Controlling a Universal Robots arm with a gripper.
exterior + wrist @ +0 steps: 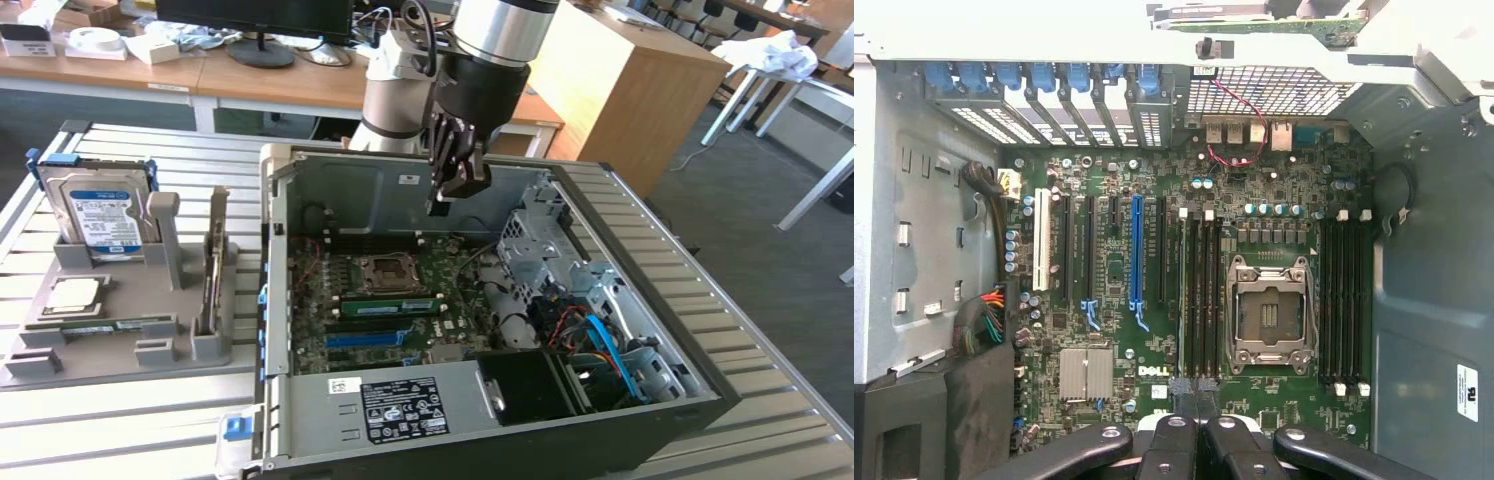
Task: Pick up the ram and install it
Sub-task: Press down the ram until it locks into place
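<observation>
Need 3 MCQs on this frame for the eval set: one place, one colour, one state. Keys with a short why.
1. Where is the gripper?
A. Above the open case, over its motherboard
B. Outside the case, at the exterior view's left
C. Outside the case, at the exterior view's right

2. Besides black and white, what colour is one long expansion slot?
A. Red
B. Blue
C. Yellow

3. What state is the CPU socket in?
A. Under a heatsink and fan
B. Bare, with no cooler on it
C. Buried under cables

Key:
1 A: the exterior view shows the arm reaching down over the board.
2 B: the wrist view shows a blue slot among black ones.
3 B: its metal frame is fully exposed.
</observation>
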